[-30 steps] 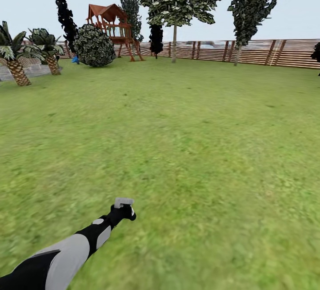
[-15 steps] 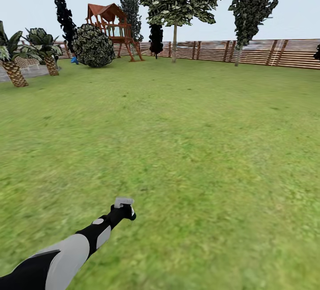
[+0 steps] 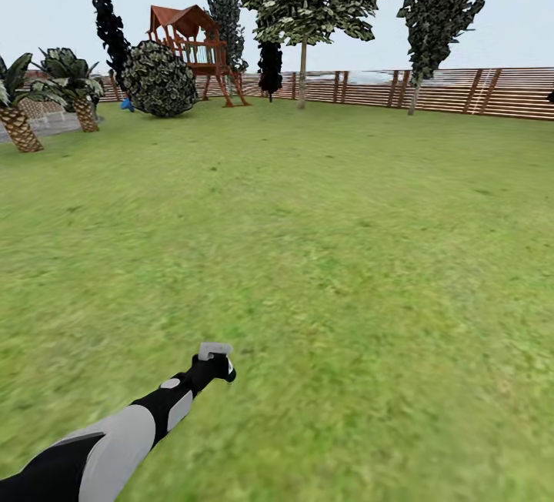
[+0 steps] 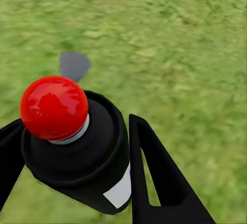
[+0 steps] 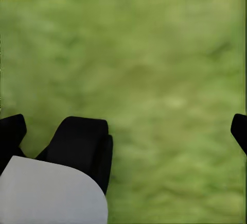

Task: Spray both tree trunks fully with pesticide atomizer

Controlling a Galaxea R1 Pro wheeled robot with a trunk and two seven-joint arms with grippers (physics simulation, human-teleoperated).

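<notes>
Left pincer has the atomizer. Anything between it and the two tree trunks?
Nothing visible. Open lawn runs from the atomizer in the left pincer to both tree trunks by the fence. The round bush and playhouse stand left of that path.

There are no words, numbers, brand names or signs to read anywhere. The pesticide atomizer (image 4: 77,152) has a white label (image 4: 119,192) on its black side, but the label is blank, with no letters on it. Its red ball top (image 4: 53,107) is plain and shiny, with nothing written on it. The wooden fence (image 3: 431,90) at about 1 o'clock in the head view has only bare slats. The playhouse (image 3: 191,48) at about 11 o'clock carries no sign or number either, though it is far off and small.
</notes>
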